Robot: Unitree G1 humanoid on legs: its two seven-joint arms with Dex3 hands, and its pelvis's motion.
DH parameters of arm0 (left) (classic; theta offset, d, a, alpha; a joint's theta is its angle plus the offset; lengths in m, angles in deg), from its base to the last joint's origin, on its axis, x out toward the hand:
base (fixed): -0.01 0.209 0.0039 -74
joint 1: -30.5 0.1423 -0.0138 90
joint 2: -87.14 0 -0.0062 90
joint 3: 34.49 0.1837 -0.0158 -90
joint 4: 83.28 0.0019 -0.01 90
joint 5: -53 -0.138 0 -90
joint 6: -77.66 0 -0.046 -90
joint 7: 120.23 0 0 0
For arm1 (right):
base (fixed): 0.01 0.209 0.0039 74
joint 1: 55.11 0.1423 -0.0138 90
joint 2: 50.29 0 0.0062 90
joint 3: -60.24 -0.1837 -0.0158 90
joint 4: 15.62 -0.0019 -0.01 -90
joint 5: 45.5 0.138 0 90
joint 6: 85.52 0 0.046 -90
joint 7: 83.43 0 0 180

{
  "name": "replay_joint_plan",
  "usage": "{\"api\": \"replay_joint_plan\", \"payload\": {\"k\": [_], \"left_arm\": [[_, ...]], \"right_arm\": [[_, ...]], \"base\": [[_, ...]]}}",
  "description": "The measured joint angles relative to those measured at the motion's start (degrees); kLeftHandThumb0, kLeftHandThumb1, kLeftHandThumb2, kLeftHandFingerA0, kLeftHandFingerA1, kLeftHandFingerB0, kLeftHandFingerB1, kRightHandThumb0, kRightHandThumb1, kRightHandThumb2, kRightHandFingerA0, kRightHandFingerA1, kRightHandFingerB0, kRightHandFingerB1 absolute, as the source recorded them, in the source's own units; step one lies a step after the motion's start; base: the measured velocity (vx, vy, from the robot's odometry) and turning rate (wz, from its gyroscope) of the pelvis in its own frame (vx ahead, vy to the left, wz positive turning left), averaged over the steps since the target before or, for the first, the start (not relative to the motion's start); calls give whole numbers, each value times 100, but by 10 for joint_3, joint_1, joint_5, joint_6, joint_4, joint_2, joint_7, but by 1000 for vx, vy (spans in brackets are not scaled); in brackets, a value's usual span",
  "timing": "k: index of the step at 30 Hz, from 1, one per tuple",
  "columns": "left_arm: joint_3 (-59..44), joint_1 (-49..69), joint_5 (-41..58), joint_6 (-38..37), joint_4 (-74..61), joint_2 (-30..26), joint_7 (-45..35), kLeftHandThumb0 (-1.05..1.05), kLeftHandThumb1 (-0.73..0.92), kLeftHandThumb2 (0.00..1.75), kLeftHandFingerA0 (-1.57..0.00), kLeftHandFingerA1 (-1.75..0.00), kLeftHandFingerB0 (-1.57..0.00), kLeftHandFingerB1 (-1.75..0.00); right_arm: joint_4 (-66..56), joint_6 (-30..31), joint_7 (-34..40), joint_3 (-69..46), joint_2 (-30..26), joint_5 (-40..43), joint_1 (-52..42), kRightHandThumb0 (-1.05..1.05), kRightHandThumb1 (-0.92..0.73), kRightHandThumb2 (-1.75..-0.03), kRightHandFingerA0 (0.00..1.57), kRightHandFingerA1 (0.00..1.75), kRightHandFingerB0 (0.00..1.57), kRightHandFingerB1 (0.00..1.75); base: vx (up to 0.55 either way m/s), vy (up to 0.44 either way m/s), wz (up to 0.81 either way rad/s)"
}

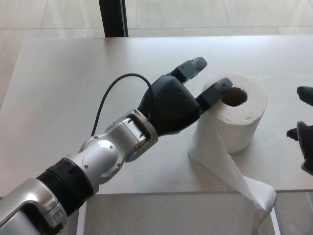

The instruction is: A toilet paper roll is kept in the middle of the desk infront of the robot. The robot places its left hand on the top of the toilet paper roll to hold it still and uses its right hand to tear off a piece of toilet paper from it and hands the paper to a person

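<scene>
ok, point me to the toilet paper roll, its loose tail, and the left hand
toilet paper roll [247,122], head view, on its outer side wall.
loose tail [230,169], head view, on the sheet hanging toward the desk edge.
left hand [171,103], head view, on the black back of the hand.

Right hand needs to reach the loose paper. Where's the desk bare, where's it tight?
Bare: the desk left of the left hand, and between the roll and the right hand. Tight: the roll's left, and its front where the tail hangs.
</scene>
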Motion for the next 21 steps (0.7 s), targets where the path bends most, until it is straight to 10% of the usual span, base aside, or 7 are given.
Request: {"api": "replay_joint_plan", "payload": {"k": [3,4,5,21], "left_arm": [[0,0,0,0,0,0,1,-49,57,67,0,-8,0,-20],[0,0,0,0,1,0,1,-48,59,64,0,-9,0,-23],[0,0,0,0,1,0,1,-48,59,66,0,-8,0,-21],[0,-1,0,0,2,3,2,-51,48,79,0,-14,-1,-8]], "right_arm": [[-24,24,-9,26,-56,-23,-1,-89,-70,-104,3,21,17,43],[-34,33,-12,35,-75,-31,-1,-91,-84,-67,0,14,19,28],[-42,42,-15,44,-91,-38,0,-104,-74,-109,0,11,17,34],[-136,175,-56,214,-236,-102,49,-83,-53,-95,0,40,8,39]], "base": [[0,0,0],[0,0,0],[0,0,0],[0,0,0]]}}
